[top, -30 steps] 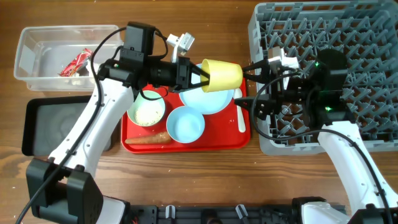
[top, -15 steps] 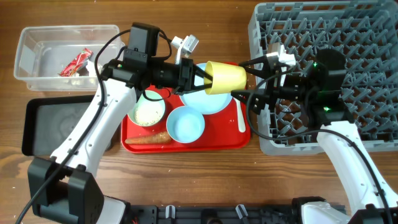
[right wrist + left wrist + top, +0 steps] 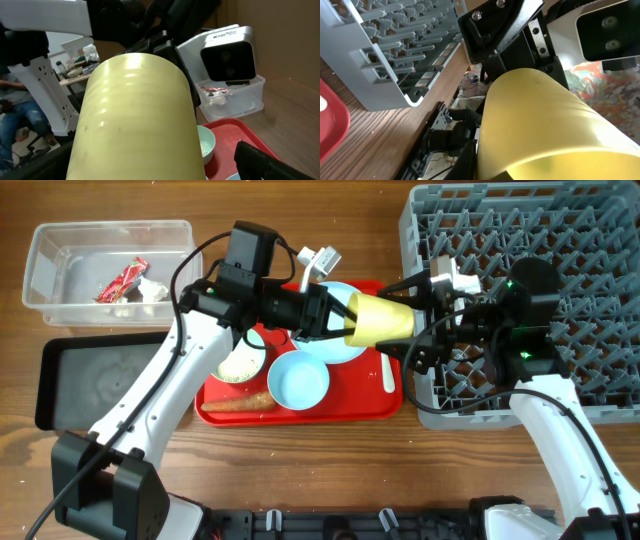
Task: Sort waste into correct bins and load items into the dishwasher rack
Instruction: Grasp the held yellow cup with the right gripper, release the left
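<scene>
My left gripper (image 3: 338,318) is shut on the rim of the small yellow cup (image 3: 382,320) and holds it on its side above the red serving tray's right edge. The cup fills both wrist views (image 3: 545,120) (image 3: 135,120). My right gripper (image 3: 397,317) is open, its fingers either side of the cup's base. The grey dishwasher rack (image 3: 560,280) is at the right. On the tray lie the pale blue plate (image 3: 330,350), the small pale blue bowl (image 3: 298,380), the pale green bowl (image 3: 240,362) with rice crumbs, the carrot piece (image 3: 238,403) and the white spoon (image 3: 388,370).
The clear tub (image 3: 60,270) at the back left holds the red-and-white wrapper (image 3: 120,280) and a white scrap (image 3: 150,290). The black tray (image 3: 100,380) lies in front of it. The red serving tray (image 3: 300,412) sits mid-table, just short of the rack's left side.
My left gripper has carried the yellow cup to the right. The cup's base now sits between the right gripper's open fingers. The right arm has hardly moved.
</scene>
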`<state>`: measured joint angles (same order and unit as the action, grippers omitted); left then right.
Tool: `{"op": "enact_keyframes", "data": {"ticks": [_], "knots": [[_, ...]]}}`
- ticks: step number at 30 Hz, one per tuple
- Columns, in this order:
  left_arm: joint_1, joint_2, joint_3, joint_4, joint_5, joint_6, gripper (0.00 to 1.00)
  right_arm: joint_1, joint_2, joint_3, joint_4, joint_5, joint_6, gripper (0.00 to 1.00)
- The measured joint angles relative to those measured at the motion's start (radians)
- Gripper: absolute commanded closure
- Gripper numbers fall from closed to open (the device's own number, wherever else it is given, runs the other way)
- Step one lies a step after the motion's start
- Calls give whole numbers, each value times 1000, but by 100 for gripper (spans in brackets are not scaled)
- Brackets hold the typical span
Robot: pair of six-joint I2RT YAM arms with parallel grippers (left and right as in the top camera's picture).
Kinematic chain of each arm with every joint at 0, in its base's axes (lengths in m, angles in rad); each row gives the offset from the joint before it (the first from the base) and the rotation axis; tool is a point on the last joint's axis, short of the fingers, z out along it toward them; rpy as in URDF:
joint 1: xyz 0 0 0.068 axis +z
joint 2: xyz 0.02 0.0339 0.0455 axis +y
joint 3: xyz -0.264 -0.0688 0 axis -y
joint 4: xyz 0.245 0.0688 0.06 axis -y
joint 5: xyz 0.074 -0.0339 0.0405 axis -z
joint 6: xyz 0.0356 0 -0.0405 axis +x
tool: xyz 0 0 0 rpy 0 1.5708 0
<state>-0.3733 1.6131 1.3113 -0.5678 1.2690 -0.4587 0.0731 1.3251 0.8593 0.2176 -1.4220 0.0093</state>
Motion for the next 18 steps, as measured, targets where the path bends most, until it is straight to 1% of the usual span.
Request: {"op": "enact_keyframes", "data": {"ticks": [1, 2, 5, 7, 9, 11, 14, 15, 17, 18], "knots": [[0, 0, 0, 0, -1, 0, 95, 0, 0, 0, 5, 0, -1, 11], [0, 0, 0, 0, -6, 0, 92, 0, 0, 0, 5, -3, 0, 14], [0, 0, 0, 0, -20, 0, 80, 0, 0, 0, 7, -10, 0, 21], [-2, 0, 0, 0, -28, 0, 75, 0, 0, 0, 8, -10, 0, 25], [-2, 0, 0, 0, -48, 0, 76, 0, 0, 0, 7, -10, 4, 29], [-2, 0, 0, 0, -70, 0, 78, 0, 0, 0, 8, -10, 21, 36], [-2, 0, 0, 0, -101, 0, 82, 0, 0, 0, 6, -9, 39, 41], [-2, 0, 0, 4, -102, 0, 81, 0, 0, 0, 6, -10, 39, 42], [-2, 0, 0, 16, -109, 0, 76, 0, 0, 0, 5, -10, 39, 42], [-2, 0, 0, 24, -113, 0, 76, 0, 0, 0, 5, -10, 39, 42]]}}
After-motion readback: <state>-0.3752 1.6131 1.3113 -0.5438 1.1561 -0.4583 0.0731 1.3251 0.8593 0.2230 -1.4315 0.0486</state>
